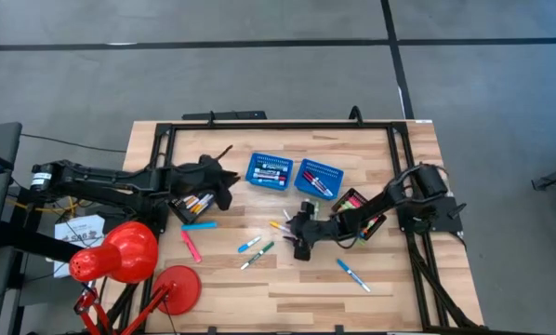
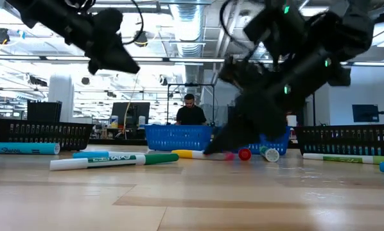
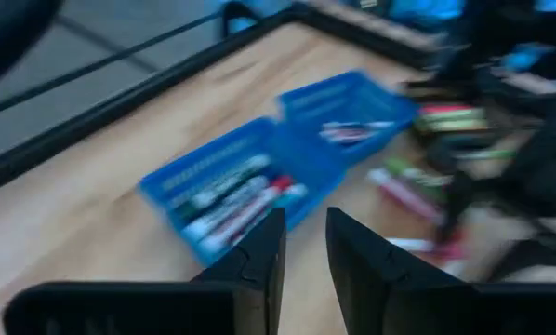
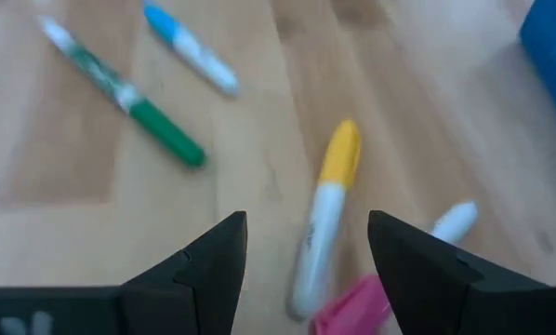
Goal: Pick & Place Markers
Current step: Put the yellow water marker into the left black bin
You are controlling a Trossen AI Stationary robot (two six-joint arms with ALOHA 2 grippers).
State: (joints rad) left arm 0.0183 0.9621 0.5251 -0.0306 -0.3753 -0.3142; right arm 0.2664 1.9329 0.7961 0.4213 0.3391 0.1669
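Well, I saw the markers (image 1: pixel 256 249) scattered over the table (image 1: pixel 287 293), more in two blue baskets (image 1: pixel 270 171). A yellow-capped marker (image 4: pixel 323 216) lay between my right gripper's (image 4: pixel 306 265) spread, empty fingers. My left gripper (image 3: pixel 304 251) was moving near the baskets, fingers slightly apart, holding nothing.

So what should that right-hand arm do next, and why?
Probably lower the right tool a little and close on the yellow-capped marker. Its fingers are open and empty, low over the table, with that marker lying between them in the right wrist view. A pink marker lies right beside it, so it should close carefully. The left tool is moving near the blue baskets.
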